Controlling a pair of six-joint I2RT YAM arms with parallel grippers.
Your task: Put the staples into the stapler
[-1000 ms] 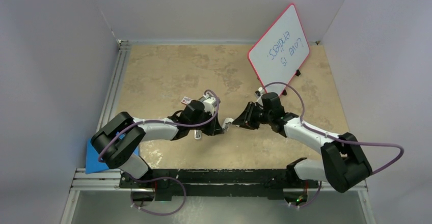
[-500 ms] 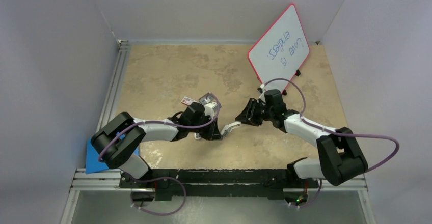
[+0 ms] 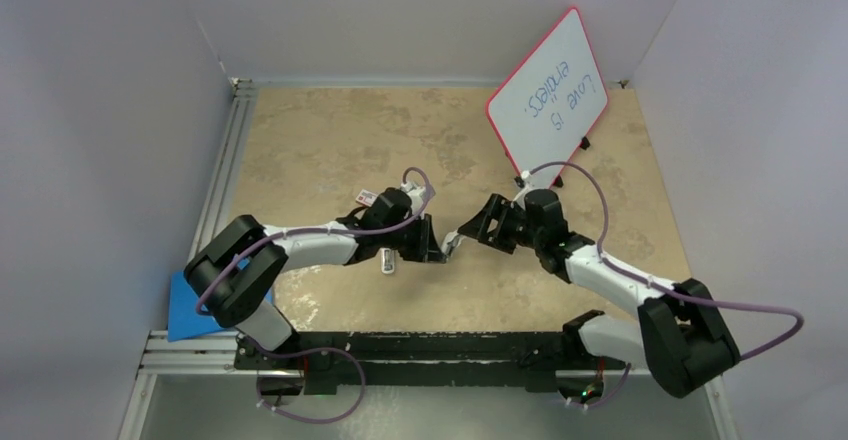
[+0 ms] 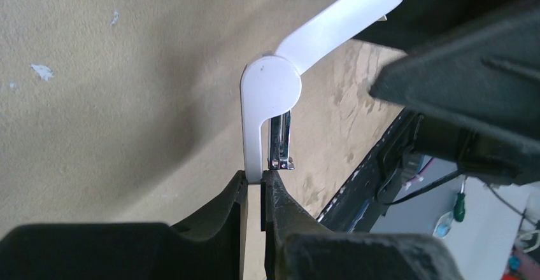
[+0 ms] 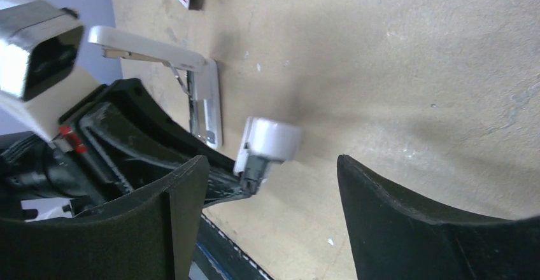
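Left tool point(image 4: 261, 194) is clamped tight on one white arm of the stapler point(image 4: 270, 86), its two black fingers pinching the arm's lower end. The stapler is held above the beige surface point(image 3: 330, 140) and is swung open at its round hinge. One arm runs down into the left fingers, and the other slants up and to the right towards the right tool point(image 5: 272, 159). A bright metal magazine hangs just beside the gripped arm, its end close above the fingertips. Whether any strip sits inside that channel cannot be told.

The right tool's fingers are spread wide with nothing between them. From above it sits just beside the free arm of the stapler, and contact there cannot be made out.

The staples point(image 3: 367, 198) lie on the surface beyond the left wrist, apart from the stapler. Their red-and-white sleeve is plain from above, but the tray's contents are too small to read. In the right wrist view the sleeve is cut off by the top edge, with a grey piece beside it.

A short white piece point(image 3: 388, 261) lies beside the left forearm. A red-framed whiteboard point(image 3: 548, 90) stands at the far right, and a blue sheet point(image 3: 185, 310) lies at the near left.
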